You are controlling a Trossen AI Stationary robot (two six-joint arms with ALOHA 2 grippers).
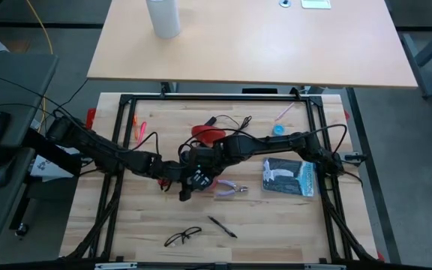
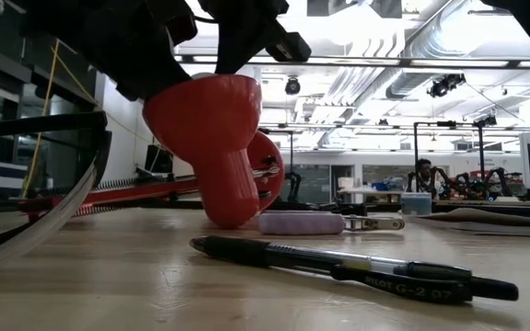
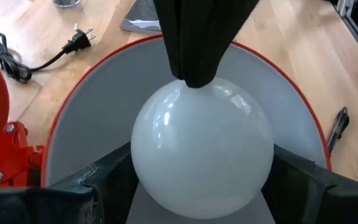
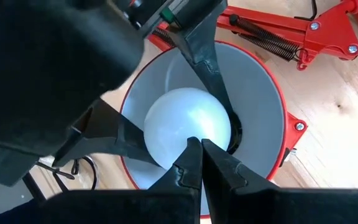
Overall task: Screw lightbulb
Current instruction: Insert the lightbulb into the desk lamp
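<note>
The lightbulb [image 3: 202,146] sits inside the red lamp shade [image 4: 267,93] near the table's middle, left gripper [image 3: 201,186] clamped on it, right gripper [image 4: 201,163] closed and touching; squeezing off-axis might cross-thread the bulb.

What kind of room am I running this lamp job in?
Likely a robotics lab or workshop: exposed ceiling ducts, more robot arms at a far bench with a person seated nearby, and a black frame around the wooden table.

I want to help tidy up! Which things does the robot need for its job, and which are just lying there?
Job: lightbulb, red lamp, left gripper holding the bulb, right gripper.
Lying about: pen, pliers, glasses, dark packet.
</note>
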